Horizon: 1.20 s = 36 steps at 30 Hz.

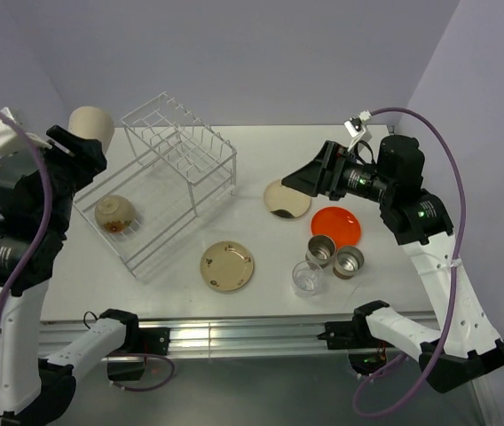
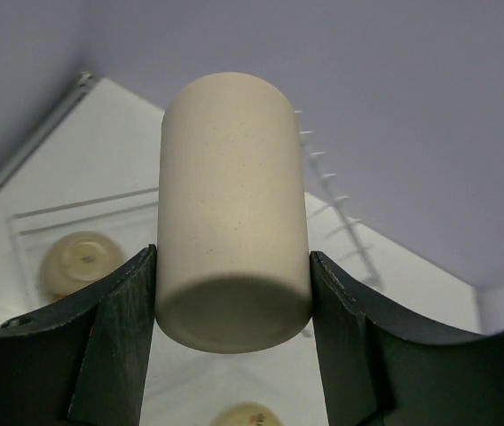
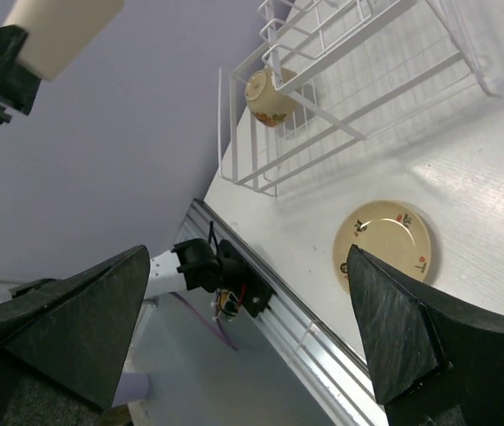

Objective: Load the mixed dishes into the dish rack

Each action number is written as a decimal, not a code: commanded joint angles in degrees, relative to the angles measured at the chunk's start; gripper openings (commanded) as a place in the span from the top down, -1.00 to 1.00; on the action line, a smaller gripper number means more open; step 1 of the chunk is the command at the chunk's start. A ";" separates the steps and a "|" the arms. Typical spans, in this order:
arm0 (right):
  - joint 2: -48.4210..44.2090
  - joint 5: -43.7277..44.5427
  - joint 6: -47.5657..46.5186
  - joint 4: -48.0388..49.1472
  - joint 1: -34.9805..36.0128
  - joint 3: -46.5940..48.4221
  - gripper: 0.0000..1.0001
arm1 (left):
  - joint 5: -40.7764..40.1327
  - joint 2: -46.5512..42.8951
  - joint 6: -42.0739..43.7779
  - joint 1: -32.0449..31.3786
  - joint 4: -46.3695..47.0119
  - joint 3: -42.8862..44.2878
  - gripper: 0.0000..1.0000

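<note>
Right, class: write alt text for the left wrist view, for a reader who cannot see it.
A tall beige cup fills the centre, clamped in the left gripper. Below it, a cream bowl sits in the white dish rack.

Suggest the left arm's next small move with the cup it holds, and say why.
Probably lower the cup toward a free part of the flat tray of the rack. The left gripper grips it, raised near the rack's left end, and a bowl already lies in that end of the tray, so aim beside it.
</note>
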 commanded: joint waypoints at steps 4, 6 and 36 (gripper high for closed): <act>-2.05 2.10 -4.47 -2.69 -0.18 0.31 -0.99 | -10.53 4.69 5.69 4.43 -3.73 -1.60 1.00; -2.58 2.53 -5.26 -3.13 -0.18 -0.13 -0.99 | -5.97 6.81 7.10 7.76 -4.09 -1.95 1.00; -4.96 0.07 -5.88 -1.90 -0.18 -5.14 -0.99 | 31.49 34.76 16.33 20.79 -4.01 -1.07 0.99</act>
